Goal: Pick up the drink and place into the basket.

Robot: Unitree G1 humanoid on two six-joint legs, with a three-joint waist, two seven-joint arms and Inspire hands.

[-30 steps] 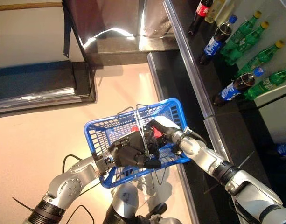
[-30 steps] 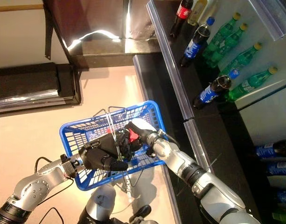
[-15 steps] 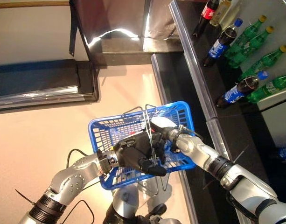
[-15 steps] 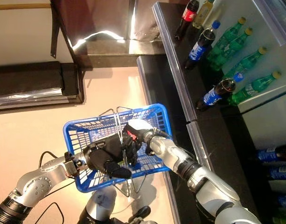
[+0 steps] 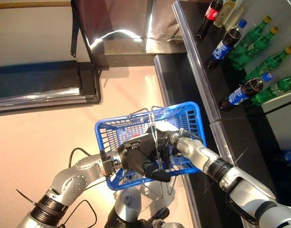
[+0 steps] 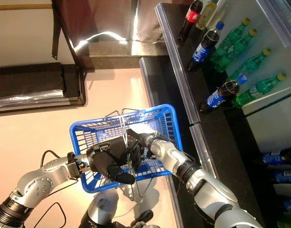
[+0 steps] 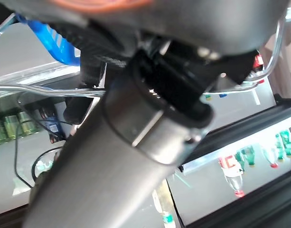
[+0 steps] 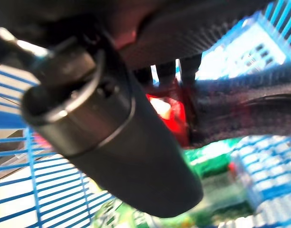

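The drink point(image 8: 166, 116) shows red past my right hand's fingers, low down inside the blue basket point(image 5: 183, 110), with green things lying on the basket floor under it. My right hand point(image 5: 165, 134) reaches deep into the basket, and I cannot tell if its fingers are round the drink or loose. My left hand point(image 5: 138, 154) is curled tight round the basket's wire handles point(image 5: 154, 124) and holds the basket up over the pale floor point(image 5: 50, 137). More bottles point(image 5: 252, 40) stand on the dark shelf point(image 5: 202, 80) to my right.
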